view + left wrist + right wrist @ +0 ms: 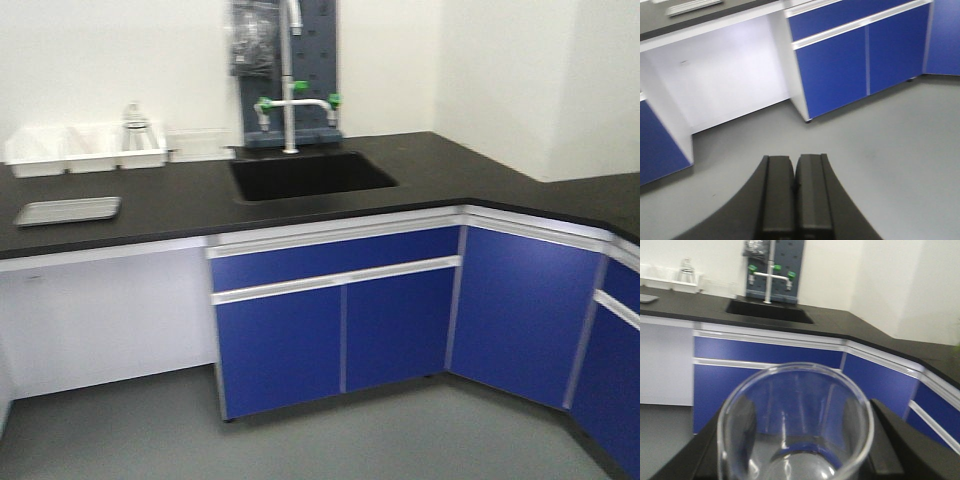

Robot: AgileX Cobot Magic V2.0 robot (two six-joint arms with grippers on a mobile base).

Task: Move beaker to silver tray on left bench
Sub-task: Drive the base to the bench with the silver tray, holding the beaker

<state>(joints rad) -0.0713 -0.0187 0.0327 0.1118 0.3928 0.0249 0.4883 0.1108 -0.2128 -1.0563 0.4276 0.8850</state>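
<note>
The clear glass beaker [796, 425] fills the bottom of the right wrist view, held upright between the black fingers of my right gripper [796, 440], which is shut on it. The silver tray [68, 210] lies flat at the left end of the black-topped left bench [180, 200]; a sliver of the tray [647, 298] also shows at the far left in the right wrist view. My left gripper [795, 172] hangs above the grey floor with its jaws pressed together and nothing between them. Neither gripper appears in the front view.
White plastic bins [85, 150] holding glassware [135, 125] stand at the back left of the bench. A black sink [310, 175] with a white tap [291, 100] sits mid-bench. Blue cabinet doors [340, 330] run below, with a white knee recess [110, 320] under the tray. The bench turns a corner at the right.
</note>
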